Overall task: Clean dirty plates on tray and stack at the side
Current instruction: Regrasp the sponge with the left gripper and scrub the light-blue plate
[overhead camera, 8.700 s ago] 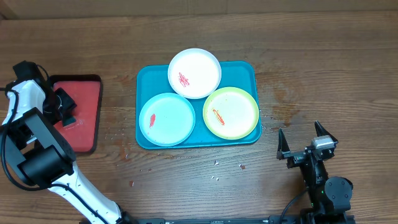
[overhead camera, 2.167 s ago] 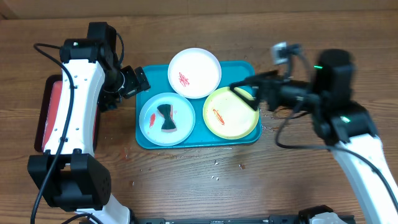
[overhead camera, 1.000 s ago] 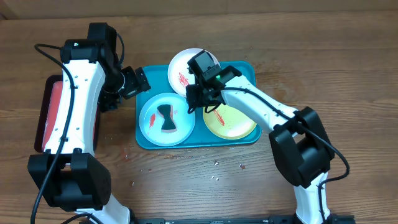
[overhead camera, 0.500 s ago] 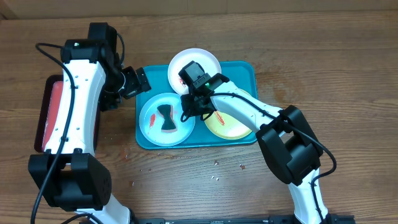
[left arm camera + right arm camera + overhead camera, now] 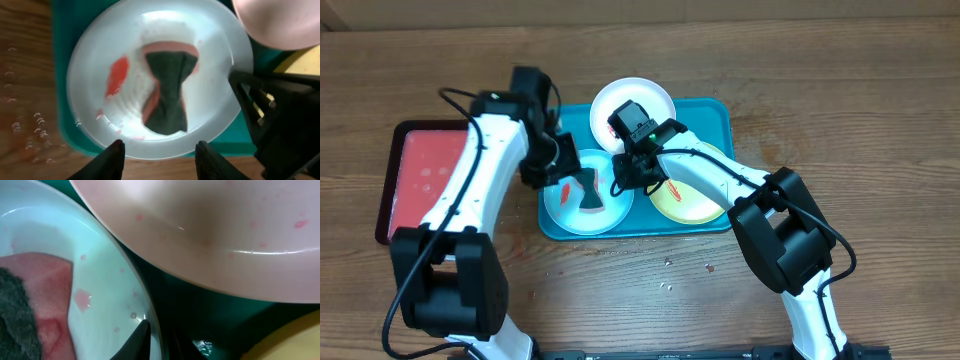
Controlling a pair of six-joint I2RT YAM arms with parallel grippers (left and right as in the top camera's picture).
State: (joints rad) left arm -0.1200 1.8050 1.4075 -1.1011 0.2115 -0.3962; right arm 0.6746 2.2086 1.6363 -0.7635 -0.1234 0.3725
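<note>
On the teal tray (image 5: 715, 110) lie three plates. The pale blue plate (image 5: 570, 210) carries a red smear (image 5: 117, 75) and a dark green sponge (image 5: 167, 90) with a pink underside. My left gripper (image 5: 161, 160) hovers open over that plate's left rim, nothing between its fingers; from overhead the left gripper (image 5: 563, 172) is over the plate's left part. My right gripper (image 5: 157, 342) is slightly open around the pale blue plate's right rim (image 5: 618, 183), one finger inside the rim. The white plate (image 5: 640, 100) and the yellow-green plate (image 5: 700, 195) show red smears.
A smaller red tray (image 5: 425, 180) with a dark rim lies left of the teal tray. Water droplets (image 5: 30, 135) spot the wooden table beside the teal tray's edge. The right arm (image 5: 720, 180) stretches across the yellow-green plate.
My left arm has swung from beside the tray's left edge to over the pale blue plate, its jaws narrower. My right gripper has narrowed around that plate's rim.
</note>
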